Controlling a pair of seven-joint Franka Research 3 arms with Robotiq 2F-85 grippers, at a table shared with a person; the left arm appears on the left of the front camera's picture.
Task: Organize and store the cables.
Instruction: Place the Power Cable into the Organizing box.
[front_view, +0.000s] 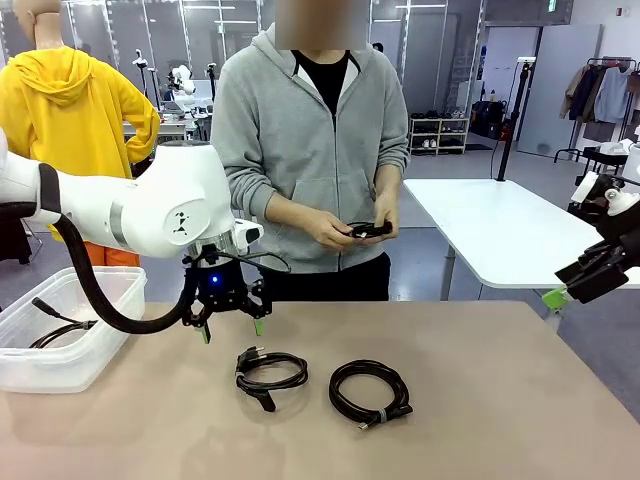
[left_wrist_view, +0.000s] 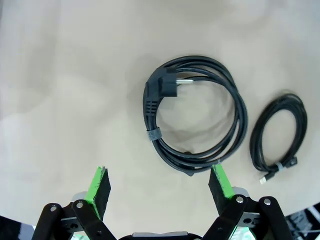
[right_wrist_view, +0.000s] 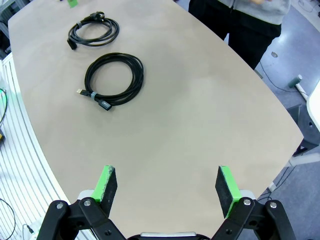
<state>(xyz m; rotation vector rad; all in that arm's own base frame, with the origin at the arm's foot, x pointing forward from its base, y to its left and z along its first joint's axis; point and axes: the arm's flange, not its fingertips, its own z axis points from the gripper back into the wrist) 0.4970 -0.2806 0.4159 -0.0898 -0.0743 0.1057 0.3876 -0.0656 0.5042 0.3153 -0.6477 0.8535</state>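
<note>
Two coiled black cables lie loose on the table (front_view: 500, 400), about midway along it and toward the robot's edge. The power cable (left_wrist_view: 162, 92) sits just past the left gripper (front_view: 232, 330), which hangs above the tabletop with its green pads spread wide and nothing between them. Seen from that wrist, one pad's tip comes close to the coil's near rim, but the gripper is raised over it rather than on it. This cable is a thick cord wound in a round loop. Its two-pin plug lies across one side of the loop, and a small grey tie binds the turns.

Just beside it, toward the robot's right and not touching, lies a thinner cable (right_wrist_view: 104, 103). It is wound in a tidy ring, with a small tie near its plug ends and a slim metal-tipped plug poking out.

A third cable (front_view: 55, 322) rests inside a clear plastic bin (front_view: 50, 365) at the table's left edge. At the far edge a person holds a fourth cable (front_view: 368, 230) in both hands (front_view: 330, 228).

The right gripper (right_wrist_view: 166, 172) hovers by the table's right edge, wide open and empty. Both loose coils are well apart from it.
</note>
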